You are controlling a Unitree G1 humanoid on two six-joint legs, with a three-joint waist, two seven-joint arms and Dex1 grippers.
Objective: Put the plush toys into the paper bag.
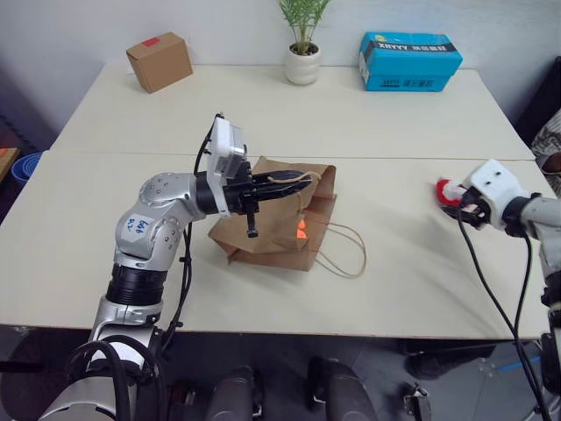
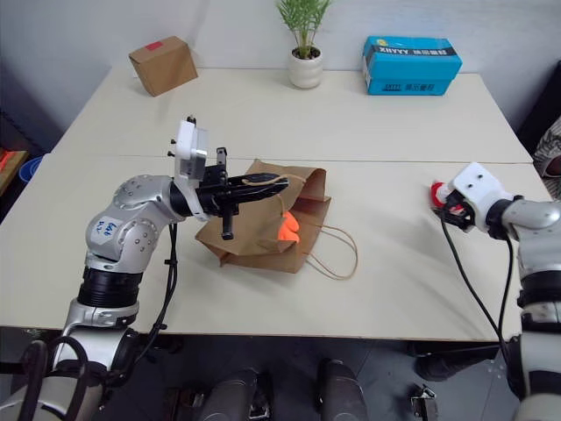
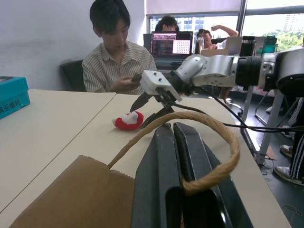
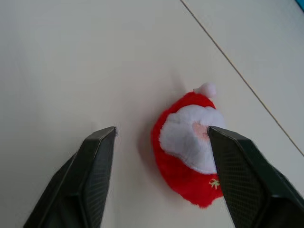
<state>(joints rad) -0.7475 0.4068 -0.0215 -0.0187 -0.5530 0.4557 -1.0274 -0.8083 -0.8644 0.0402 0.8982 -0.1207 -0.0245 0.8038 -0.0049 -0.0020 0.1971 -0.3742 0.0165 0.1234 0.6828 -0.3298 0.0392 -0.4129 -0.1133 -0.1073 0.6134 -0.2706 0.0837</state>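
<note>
The brown paper bag (image 1: 263, 239) lies on the table's middle, its mouth lifted by my left gripper (image 1: 301, 183), which is shut on one cord handle (image 3: 223, 142). The other handle (image 1: 347, 254) rests on the table. An orange plush toy (image 1: 301, 231) shows inside the bag's mouth. The red-and-white plush toy (image 4: 187, 147) lies on the table at the far right. My right gripper (image 4: 161, 129) hovers open over it, one finger (image 4: 237, 161) close against the toy, the other finger (image 4: 92, 161) well apart from it.
At the table's far edge stand a cardboard box with a red label (image 1: 159, 61), a potted plant (image 1: 302, 53) and a blue box (image 1: 408, 60). A seam (image 1: 394, 158) joins two tabletops. People sit beyond the table's right end (image 3: 118, 57).
</note>
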